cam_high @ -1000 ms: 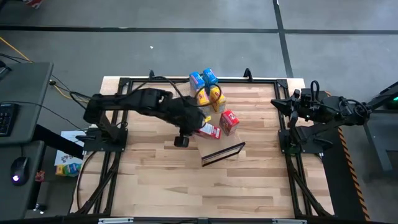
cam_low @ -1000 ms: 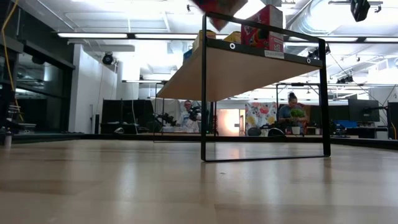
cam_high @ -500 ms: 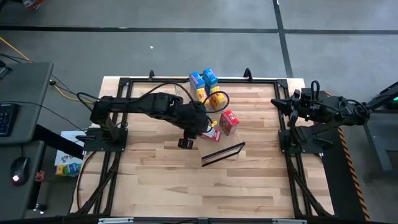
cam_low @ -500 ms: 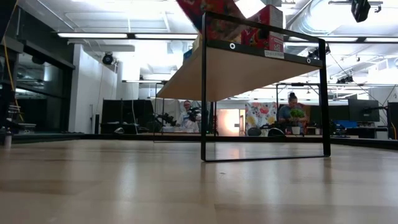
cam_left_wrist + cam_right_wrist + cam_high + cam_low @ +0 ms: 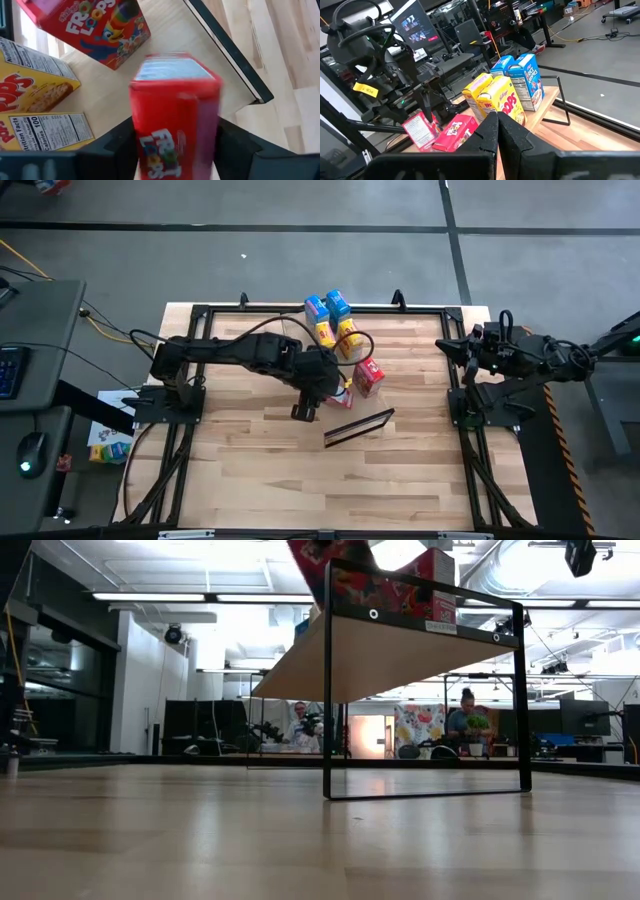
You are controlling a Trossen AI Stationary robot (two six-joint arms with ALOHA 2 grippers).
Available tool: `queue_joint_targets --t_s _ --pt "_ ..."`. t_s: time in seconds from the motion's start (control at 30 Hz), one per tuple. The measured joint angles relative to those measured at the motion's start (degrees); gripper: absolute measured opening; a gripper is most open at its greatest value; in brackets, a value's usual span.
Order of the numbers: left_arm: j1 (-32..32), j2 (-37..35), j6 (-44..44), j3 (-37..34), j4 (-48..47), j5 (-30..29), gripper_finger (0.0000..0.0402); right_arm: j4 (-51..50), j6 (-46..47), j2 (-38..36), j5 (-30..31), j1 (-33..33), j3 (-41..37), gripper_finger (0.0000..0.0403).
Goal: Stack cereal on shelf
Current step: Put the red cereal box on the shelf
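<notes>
A red cereal box (image 5: pixel 175 115) stands tilted over the near end of the tan shelf (image 5: pixel 165 47), between the fingers of my open left gripper (image 5: pixel 325 385). The box looks blurred while the fingers look sharp. Its lower end reaches the shelf top behind the black front lip (image 5: pixel 360 590). A second red box (image 5: pixel 369 377) lies on the shelf just beyond it. Two yellow boxes (image 5: pixel 345 335) and two blue boxes (image 5: pixel 328 306) stand farther back. My right gripper (image 5: pixel 497 125) is shut at the table's right edge and holds nothing. My left gripper comes slanting down from the table's left, with one finger (image 5: pixel 117 142) beside each narrow side (image 5: pixel 137 130) of the red box. No gap shows between fingers and box. I cannot tell whether they touch it. The box leans, its lower end on the shelf.
The shelf's black wire frame (image 5: pixel 360 423) stands up at the near end, with open tabletop (image 5: pixel 270 460) in front of it. Black rails (image 5: pixel 190 370) run along the table's sides. People sit in the room far behind the table.
My left gripper has gone toward the table's right edge and down, over the shelf's near end. The red box has come down with it, and its lower end now sits behind the shelf's front lip.
</notes>
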Motion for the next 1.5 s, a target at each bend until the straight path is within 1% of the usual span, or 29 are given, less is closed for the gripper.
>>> queue_joint_targets --t_s 0.27,0.43,0.7,0.9,0.97,1.03,1.07,1.13,1.2,1.23,1.27,1.4,1.5 --pt "0.03 0.00 -0.33 0.00 0.14 -0.15 0.0256 -0.54 0.11 0.00 -0.02 0.02 0.00 0.0000" --pt "0.05 -0.35 -0.04 0.04 3.00 -0.15 0.0280 -0.54 0.11 0.00 -0.02 0.01 0.00 0.0000" --pt "0.73 -2.30 0.56 0.04 3.05 -1.55 0.0284 -0.52 0.13 0.02 0.20 0.02 0.00 0.0000" --pt "1.10 -6.40 -1.99 0.04 2.18 -3.00 0.0279 -0.52 0.12 0.02 0.77 0.02 0.00 0.0000" --pt "1.02 -7.62 -3.30 -0.09 1.08 -5.38 0.0262 -0.56 0.12 0.04 1.33 0.02 0.00 0.0000" --pt "0.64 -9.00 -5.28 -2.12 0.76 -8.69 0.0227 -0.60 0.13 0.04 1.60 0.00 0.00 0.0000" --pt "0.49 -9.75 -6.58 -4.01 0.79 -9.68 0.0202 -0.71 0.13 0.04 1.64 0.02 0.00 0.0000" --pt "0.46 -11.57 -9.43 -9.30 3.70 -10.38 0.0139 -0.73 0.12 0.04 2.09 0.02 0.00 0.0000" --pt "0.43 -14.20 -12.57 -16.23 8.99 -10.29 0.0064 -0.73 0.13 0.04 2.29 0.00 0.00 0.0000" --pt "0.09 -15.76 -14.34 -19.85 11.92 -10.27 0.0034 -0.73 0.13 0.06 2.27 0.00 0.00 0.0000" --pt "-0.22 -17.45 -16.36 -23.92 15.49 -10.37 0.0018 -0.73 0.13 0.07 2.25 0.01 0.00 0.0000" --pt "-1.58 -22.97 -24.43 -37.61 30.36 -11.69 0.0012 -1.25 0.13 0.07 1.84 0.02 0.00 0.0000" --pt "-2.23 -25.10 -28.54 -44.54 41.85 -12.17 0.0002 -1.41 0.13 0.07 2.10 0.02 0.00 0.0000"
